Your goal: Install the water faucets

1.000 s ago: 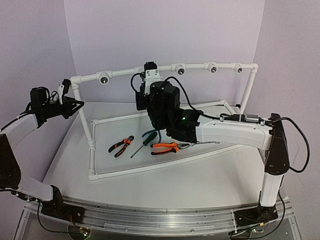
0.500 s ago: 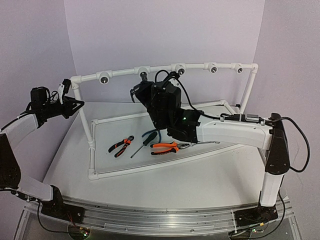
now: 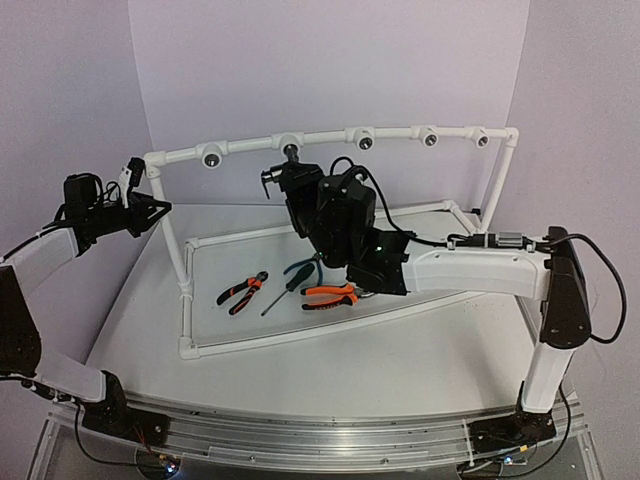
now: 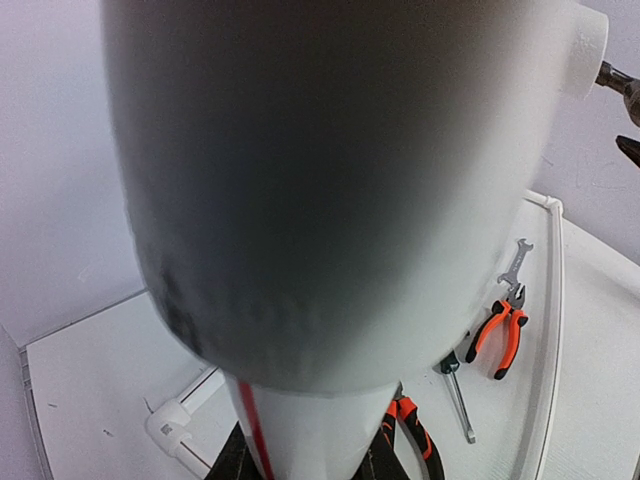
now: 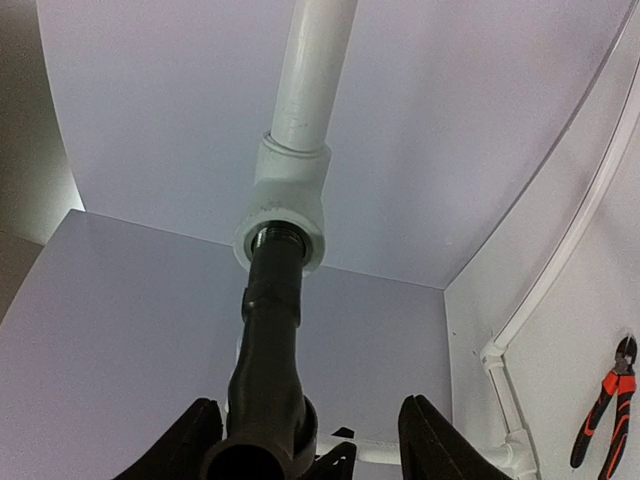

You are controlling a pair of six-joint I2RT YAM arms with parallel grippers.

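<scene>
The black water faucet (image 5: 272, 330) stands threaded into a white tee fitting (image 5: 285, 205) on the top rail and hangs from it in the top view (image 3: 287, 172). My right gripper (image 5: 312, 428) is open around the faucet's lower end. Its left finger (image 5: 195, 435) sits close beside the faucet and the right finger (image 5: 432, 430) stands well apart. The black wrist (image 3: 335, 215) lies just below the rail. My left gripper (image 3: 143, 212) is shut on the frame's white left post (image 4: 330, 180), which fills the left wrist view.
Further tees with dark sockets sit along the rail (image 3: 210, 157) (image 3: 361, 138) (image 3: 427, 136). On the base inside the pipe frame lie two orange-handled pliers (image 3: 242, 291) (image 3: 335, 294), a screwdriver (image 3: 290, 280) and a small wrench (image 4: 515, 262). Purple walls close the back and sides.
My right gripper has opened and let go of the faucet, which stays in the tee. Its wrist has turned and drawn slightly right and down. The left arm has not moved.
</scene>
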